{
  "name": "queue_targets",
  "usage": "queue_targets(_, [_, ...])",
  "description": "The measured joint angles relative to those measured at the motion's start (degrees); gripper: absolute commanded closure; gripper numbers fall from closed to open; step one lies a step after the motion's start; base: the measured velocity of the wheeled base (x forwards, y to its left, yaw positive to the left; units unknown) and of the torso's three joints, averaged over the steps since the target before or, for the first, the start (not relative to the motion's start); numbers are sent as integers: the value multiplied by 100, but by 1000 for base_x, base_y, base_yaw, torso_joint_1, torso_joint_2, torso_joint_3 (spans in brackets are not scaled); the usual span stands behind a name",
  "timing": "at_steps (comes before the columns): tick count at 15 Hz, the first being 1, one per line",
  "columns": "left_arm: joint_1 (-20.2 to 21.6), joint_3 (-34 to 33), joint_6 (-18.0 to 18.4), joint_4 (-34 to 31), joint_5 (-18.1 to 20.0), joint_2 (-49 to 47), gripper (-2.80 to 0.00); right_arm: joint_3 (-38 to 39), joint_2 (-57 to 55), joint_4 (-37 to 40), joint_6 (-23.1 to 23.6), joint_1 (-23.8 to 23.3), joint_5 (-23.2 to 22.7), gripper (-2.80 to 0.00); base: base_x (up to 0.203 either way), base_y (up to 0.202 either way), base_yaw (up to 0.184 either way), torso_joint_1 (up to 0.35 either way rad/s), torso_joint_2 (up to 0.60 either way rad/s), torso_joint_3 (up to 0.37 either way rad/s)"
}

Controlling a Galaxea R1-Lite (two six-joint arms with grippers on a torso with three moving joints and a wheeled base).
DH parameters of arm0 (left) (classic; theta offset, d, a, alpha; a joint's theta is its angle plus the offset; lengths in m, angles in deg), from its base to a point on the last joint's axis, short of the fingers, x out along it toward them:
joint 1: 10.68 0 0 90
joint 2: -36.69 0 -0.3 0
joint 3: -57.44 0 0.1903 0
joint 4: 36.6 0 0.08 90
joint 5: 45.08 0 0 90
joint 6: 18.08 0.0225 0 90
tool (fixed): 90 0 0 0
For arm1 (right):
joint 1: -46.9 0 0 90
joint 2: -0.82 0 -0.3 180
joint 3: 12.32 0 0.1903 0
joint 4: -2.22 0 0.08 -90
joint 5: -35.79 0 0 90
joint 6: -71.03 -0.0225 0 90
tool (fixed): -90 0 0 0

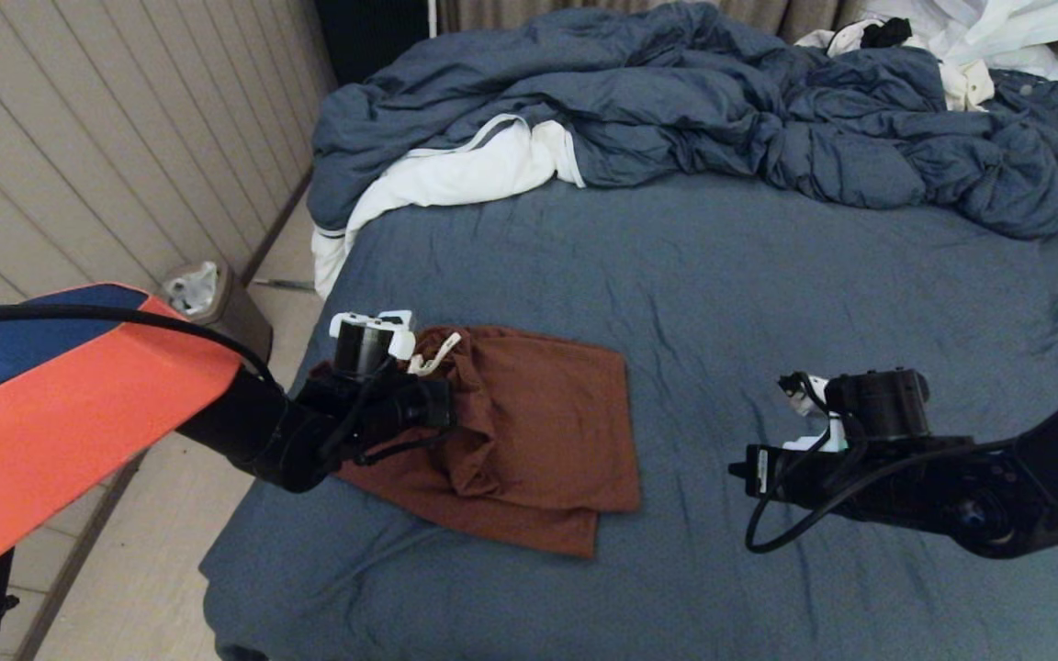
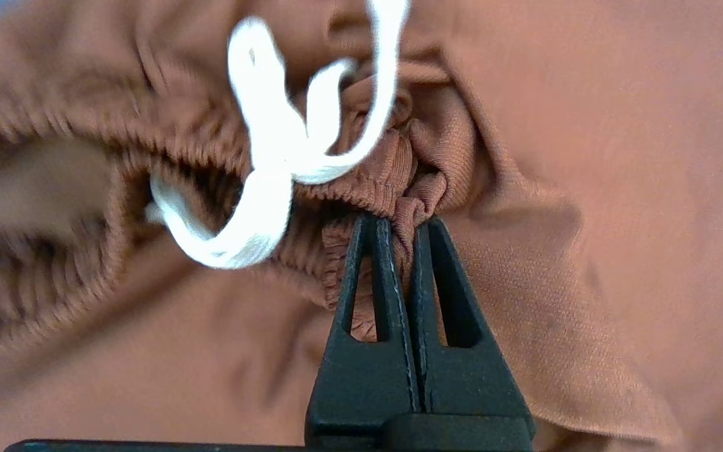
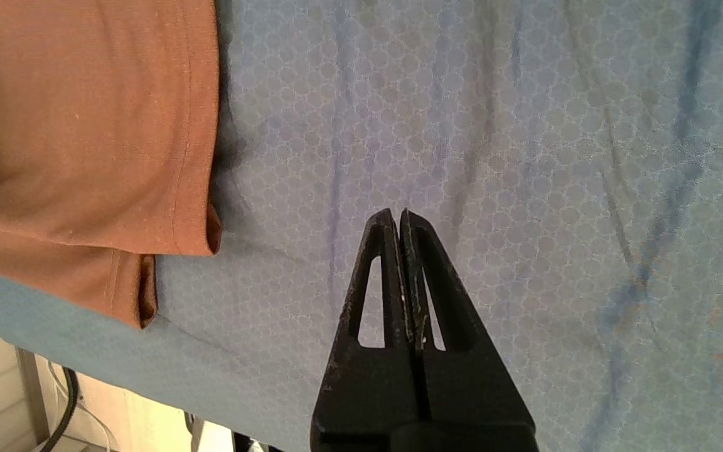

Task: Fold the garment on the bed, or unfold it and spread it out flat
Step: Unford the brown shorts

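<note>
The rust-brown shorts (image 1: 543,431) lie folded over near the front left corner of the bed (image 1: 768,294), leg hems stacked toward the right. My left gripper (image 1: 455,404) is shut on a bunch of the gathered waistband (image 2: 399,201), lifting it slightly; the white drawstring (image 2: 273,163) loops beside the pinch. My right gripper (image 1: 738,470) hovers over bare sheet to the right of the shorts, shut and holding nothing. In the right wrist view the gripper (image 3: 399,213) points at the sheet, with the shorts' hems (image 3: 173,188) off to one side.
A rumpled blue duvet (image 1: 722,101) and white clothes (image 1: 979,37) fill the far end of the bed. A white sheet edge (image 1: 455,174) hangs at the far left. A small bin (image 1: 208,298) stands on the floor beside the bed's left edge.
</note>
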Motion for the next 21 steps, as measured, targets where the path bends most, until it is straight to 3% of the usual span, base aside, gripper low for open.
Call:
queue_targets(4, [149,595,-52,-365,8,214,0,-24,32,0,-72,18,0,0,0,0,0,0,0,0])
queue_targets(8, [282,1390,-380,-805,8,318,0,-52,124,11,-302,89,-25,0,0,0,0,0,0,0])
queue_targets(10, [314,1820,-712,-1103,1,331,0,-111,346,113,-653,261,-444,0,0,0,0,0,0,0])
queue_targets(12, [400,2016,-815,-1202,-21,312,0,-301,504,525,-904,494,-988,0,0,0,0,0,0,0])
queue_targets(13, [459,2075,-861,-1202,-36,298,0,-436,506,762,-934,621,-1036,0,0,0,0,0,0,0])
queue_targets(16, [624,2287,-1127,-1225,-73,209,0,-1019,351,1309,-937,1095,-928,0,0,0,0,0,0,0])
queue_targets(19, [709,2377,-1257,-1210,-88,79,0,-1445,-56,1620,-641,1393,-368,0,0,0,0,0,0,0])
queue_targets(20, [726,2386,-1262,-1186,-95,34,0,-1485,-190,1636,-401,1441,-180,-280,0,0,0,0,0,0])
queue_targets(21, [755,2410,-1263,-1198,-93,-13,0,-1497,-315,1641,-116,1496,-8,-280,0,0,0,0,0,0])
